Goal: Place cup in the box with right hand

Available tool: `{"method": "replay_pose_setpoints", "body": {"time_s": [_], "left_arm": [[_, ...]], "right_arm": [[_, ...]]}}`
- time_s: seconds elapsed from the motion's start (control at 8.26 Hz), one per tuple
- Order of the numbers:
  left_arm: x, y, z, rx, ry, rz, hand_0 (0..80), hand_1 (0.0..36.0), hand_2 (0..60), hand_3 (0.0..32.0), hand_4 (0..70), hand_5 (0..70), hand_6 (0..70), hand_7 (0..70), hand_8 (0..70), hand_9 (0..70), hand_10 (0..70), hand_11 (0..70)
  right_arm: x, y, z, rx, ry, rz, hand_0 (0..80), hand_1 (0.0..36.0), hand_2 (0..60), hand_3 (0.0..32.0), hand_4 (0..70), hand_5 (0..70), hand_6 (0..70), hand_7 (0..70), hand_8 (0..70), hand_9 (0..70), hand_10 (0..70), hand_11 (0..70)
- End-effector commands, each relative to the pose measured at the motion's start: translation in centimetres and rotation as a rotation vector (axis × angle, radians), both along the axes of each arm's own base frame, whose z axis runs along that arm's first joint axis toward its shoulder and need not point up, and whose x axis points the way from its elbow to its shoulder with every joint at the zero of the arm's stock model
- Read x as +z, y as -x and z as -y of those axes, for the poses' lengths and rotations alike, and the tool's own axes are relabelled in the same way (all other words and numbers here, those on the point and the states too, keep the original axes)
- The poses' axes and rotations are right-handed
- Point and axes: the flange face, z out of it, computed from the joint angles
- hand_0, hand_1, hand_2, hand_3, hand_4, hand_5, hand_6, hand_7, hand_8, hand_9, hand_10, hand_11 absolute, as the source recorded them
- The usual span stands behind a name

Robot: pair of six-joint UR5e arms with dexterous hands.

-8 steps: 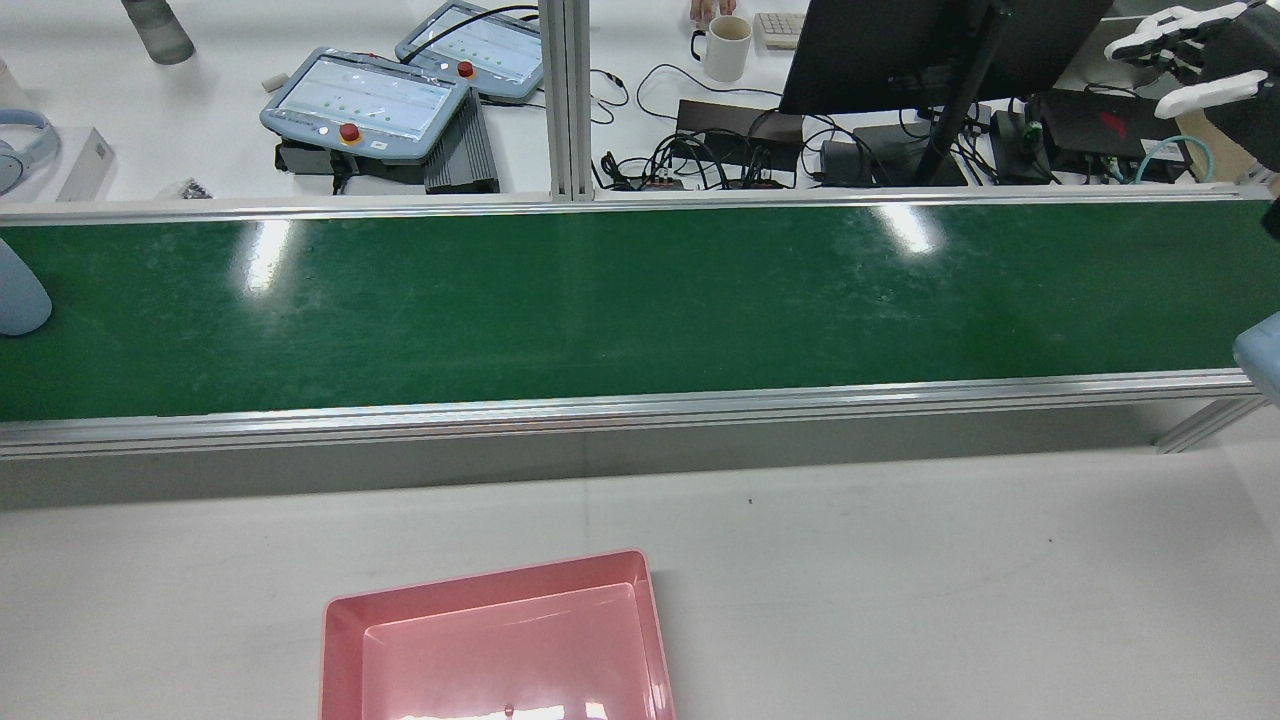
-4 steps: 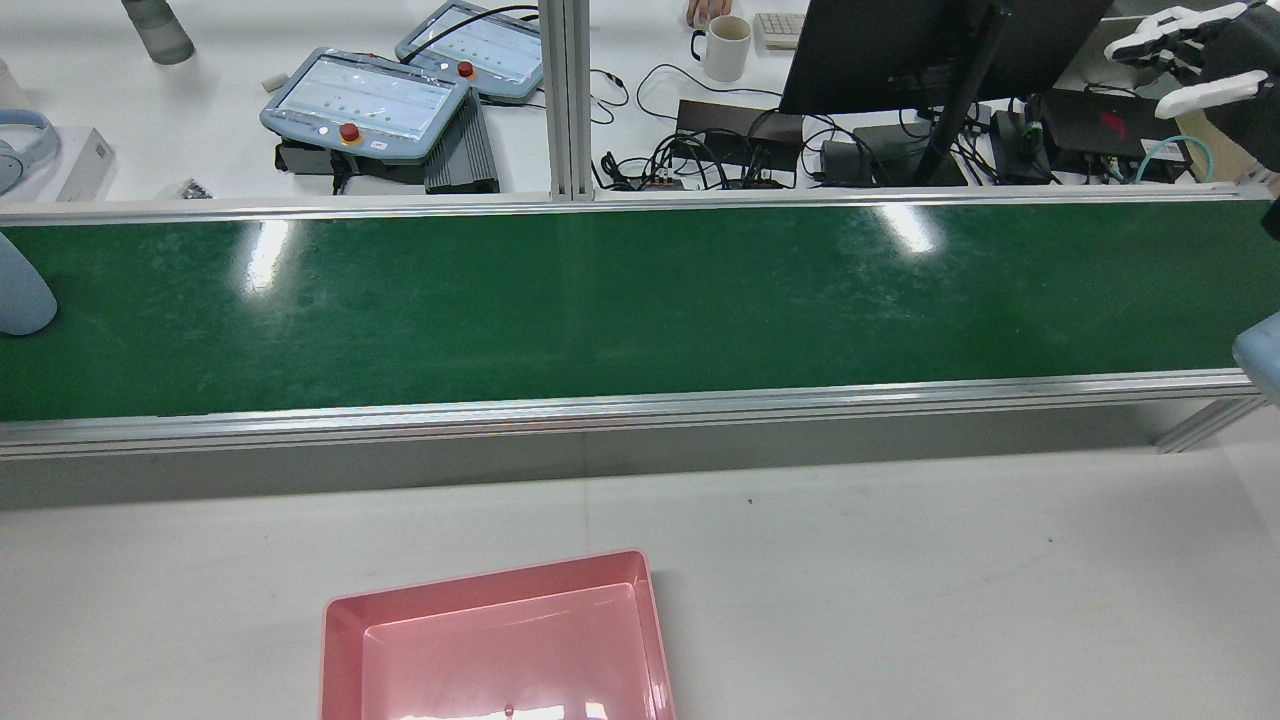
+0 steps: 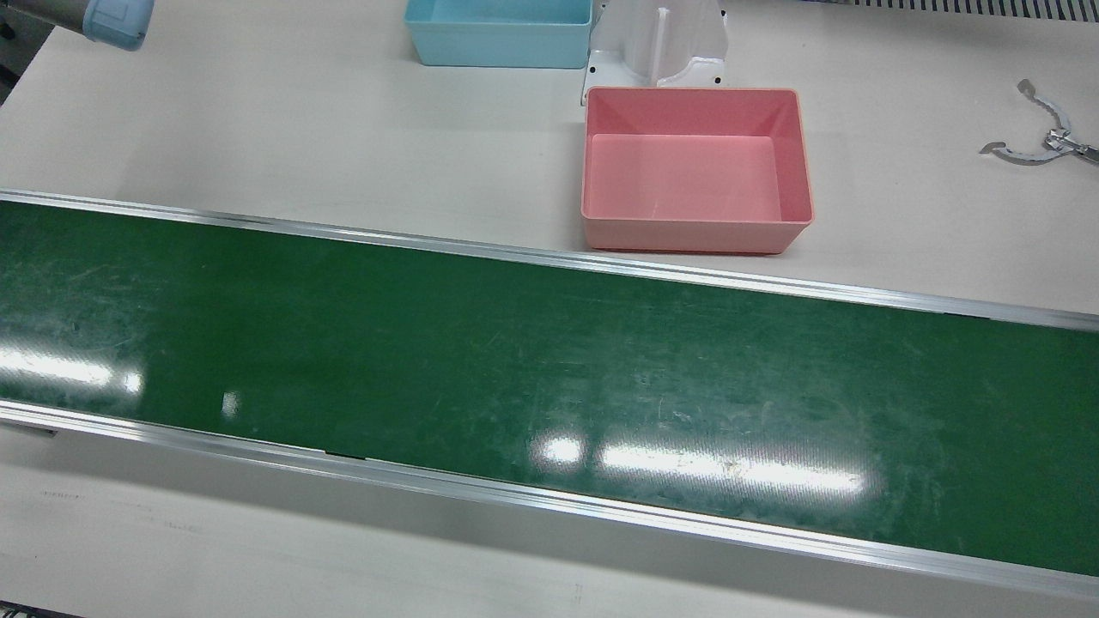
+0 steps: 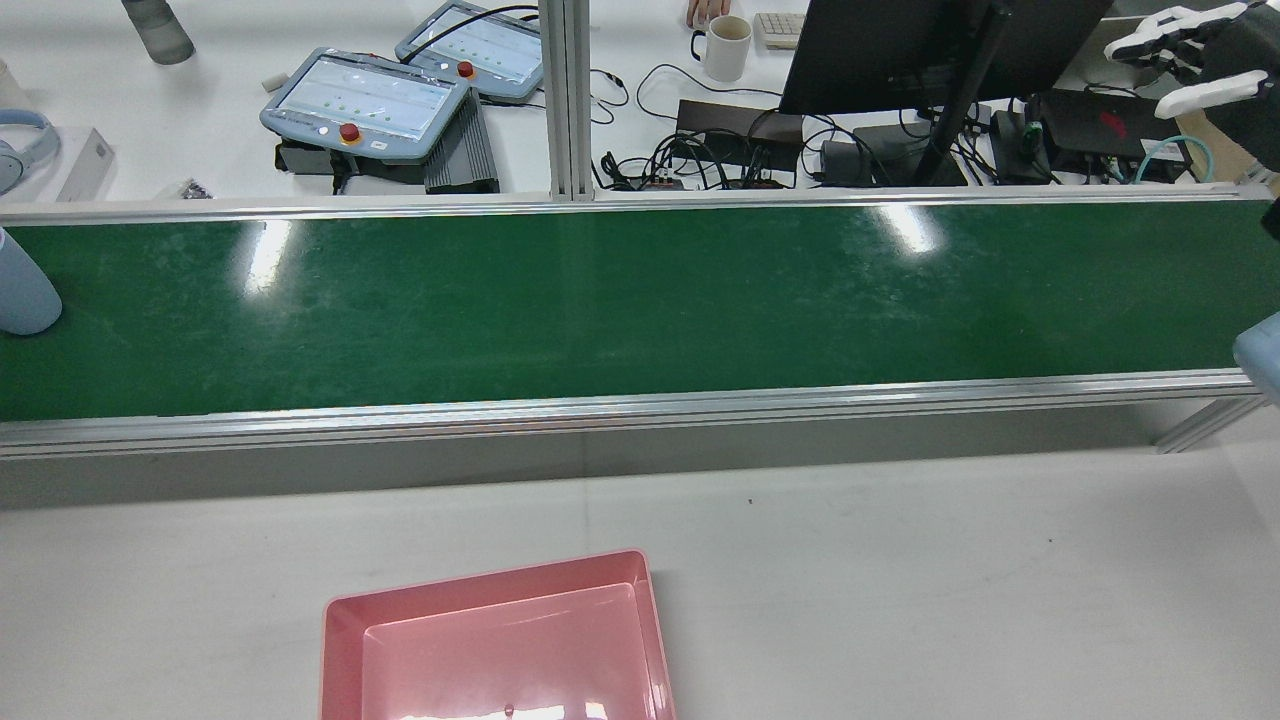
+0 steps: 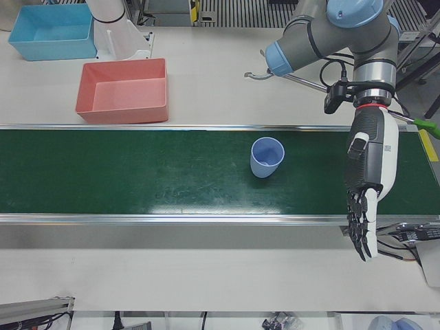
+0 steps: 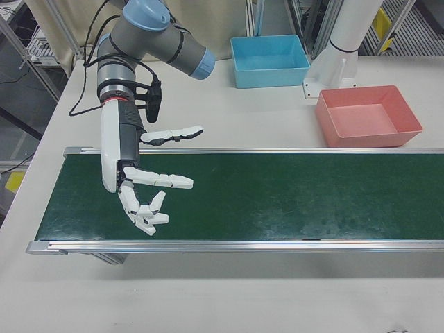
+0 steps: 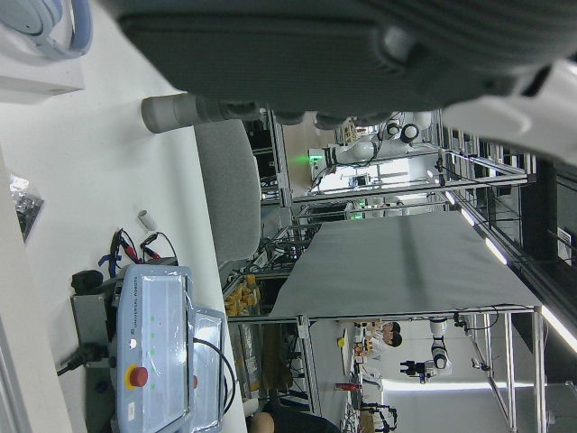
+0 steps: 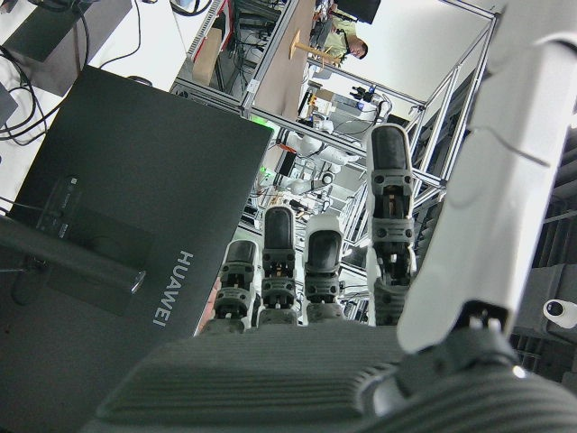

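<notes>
The cup (image 5: pixel 267 157) is pale blue plastic, plain and tapered, standing upright with its mouth open upward on the green conveyor belt (image 5: pixel 137 172). In the left-front view it sits near the middle of the belt's width, apart from both aluminium rails; in the rear view only its side shows at the frame's left edge (image 4: pixel 22 285).

The right hand (image 6: pixel 142 187) hangs over the far end of the belt from the cup, well apart from it, holding nothing, its fingers (image 6: pixel 166 180) spread and partly curled with the thumb stretched out sideways. The left hand (image 5: pixel 368 185) hangs near the cup's end of the belt, beside the cup but not touching it, empty, with its fingers extended downward past the belt's front rail.

The pink box (image 3: pixel 695 167) stands empty on the tabletop (image 3: pixel 258 112) just behind the belt's rear rail, between the two hands along the belt's length. A blue bin (image 3: pixel 498 33) sits behind it, toward the right hand's side. The belt between the right hand and the box is bare.
</notes>
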Motion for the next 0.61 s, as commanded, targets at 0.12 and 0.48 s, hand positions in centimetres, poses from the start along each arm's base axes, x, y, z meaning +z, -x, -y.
{"method": "replay_pose_setpoints", "body": {"time_s": [0.12,0.48], "left_arm": [[0.02,0.03,0.03,-0.001,-0.001,0.0,0.0,0.0,0.0,0.0,0.0,0.0,0.0,0.0,0.0,0.0,0.0,0.0],[0.02,-0.06,0.04,0.001,-0.001,0.0,0.0,0.0,0.0,0.0,0.0,0.0,0.0,0.0,0.0,0.0,0.0,0.0]], "right_arm": [[-0.28,-0.01,-0.11,-0.002,-0.007,0.002,56.4,10.9,0.0,0.0,46.6,6.5,18.9,70.0,16.0,34.8,12.0,18.7],[0.01,0.01,-0.01,-0.001,0.0,-0.001,56.5,10.9,0.0,0.0,46.6,6.5,19.3,70.0,16.4,35.5,12.3,19.1]]}}
